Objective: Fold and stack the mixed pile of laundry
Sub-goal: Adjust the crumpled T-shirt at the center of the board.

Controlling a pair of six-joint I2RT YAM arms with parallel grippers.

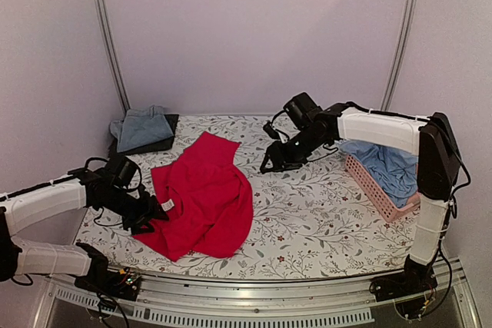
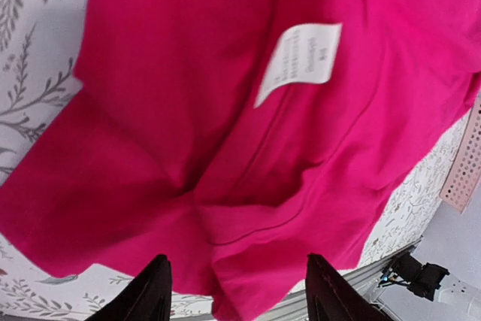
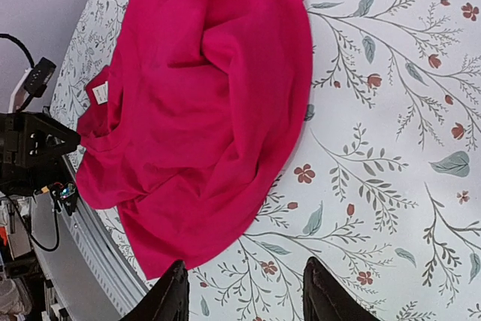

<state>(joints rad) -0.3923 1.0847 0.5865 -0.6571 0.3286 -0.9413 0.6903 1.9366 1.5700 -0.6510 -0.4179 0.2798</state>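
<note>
Red garment (image 1: 207, 197) lies crumpled on the floral tablecloth (image 1: 307, 213). The left arm stretches in low, left gripper (image 1: 157, 209) at the garment's left edge, fingers spread, empty. The right arm reaches across, right gripper (image 1: 267, 165) angled down beside the garment, also released.

Only txt: white tag (image 2: 301, 60) on red garment (image 2: 173, 155), at garment's left edge in top view. Several lines of small grey print on tag, too blurred to read. Nothing else legible.
</note>
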